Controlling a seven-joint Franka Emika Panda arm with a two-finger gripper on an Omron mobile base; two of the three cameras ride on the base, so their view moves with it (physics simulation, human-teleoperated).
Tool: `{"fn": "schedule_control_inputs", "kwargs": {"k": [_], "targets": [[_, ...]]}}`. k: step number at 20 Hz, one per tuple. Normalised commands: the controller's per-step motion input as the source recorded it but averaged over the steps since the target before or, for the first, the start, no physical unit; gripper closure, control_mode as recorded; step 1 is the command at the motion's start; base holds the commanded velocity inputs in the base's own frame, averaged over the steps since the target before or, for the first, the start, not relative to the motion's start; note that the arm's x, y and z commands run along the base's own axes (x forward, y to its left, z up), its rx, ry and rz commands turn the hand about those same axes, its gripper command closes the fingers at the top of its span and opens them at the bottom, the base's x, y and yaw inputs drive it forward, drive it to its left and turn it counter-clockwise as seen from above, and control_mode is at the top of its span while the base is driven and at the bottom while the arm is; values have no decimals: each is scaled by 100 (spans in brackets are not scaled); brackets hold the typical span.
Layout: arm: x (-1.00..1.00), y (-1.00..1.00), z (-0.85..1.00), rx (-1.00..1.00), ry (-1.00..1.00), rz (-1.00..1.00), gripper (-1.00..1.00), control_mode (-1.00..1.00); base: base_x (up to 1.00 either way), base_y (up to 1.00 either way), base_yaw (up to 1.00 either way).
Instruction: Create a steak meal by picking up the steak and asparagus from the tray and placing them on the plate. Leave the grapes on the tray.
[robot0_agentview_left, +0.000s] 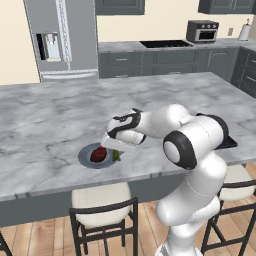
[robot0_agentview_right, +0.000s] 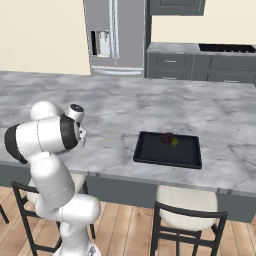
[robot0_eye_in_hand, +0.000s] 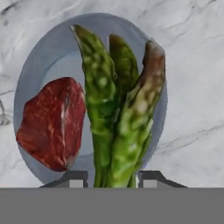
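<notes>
Marble island counter (robot0_agentview_left: 60, 120) stretching across the view; near its front edge, a round grey plate (robot0_agentview_left: 85, 156) with the reddish steak (robot0_agentview_left: 98, 154) lying on it; just right of the steak, green asparagus (robot0_agentview_left: 117, 155) poking out beneath the gripper (robot0_agentview_left: 119, 148), jaw state hidden by the hand; black tray (robot0_agentview_left: 229, 142) mostly behind the white arm; stools (robot0_agentview_left: 102, 210) below; fridge (robot0_agentview_left: 62, 37) behind.

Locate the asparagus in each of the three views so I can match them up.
Left base view: asparagus at the right edge of the plate, under the gripper.
Right base view: the robot's body hides that spot.
Hand view: asparagus fills the centre, between the gripper's fingertips.
Shared landmark: the steak beside it on the plate.
</notes>
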Motion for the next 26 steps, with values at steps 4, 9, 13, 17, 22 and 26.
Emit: {"fn": "schedule_control_inputs", "kwargs": {"k": [4,9,13,17,22,26], "targets": [[23,33,-13,-6,6,0,100,-100,0,0,0],[16,28,-8,-5,3,0,100,-100,0,0,0],[2,18,1,-5,0,0,-100,-100,0,0,0],[0,1,9,-3,-3,0,-100,-100,0,0,0],[0,0,12,-2,-5,0,-100,-100,0,0,0],[-8,0,21,-2,-6,0,-100,-100,0,0,0]]}}
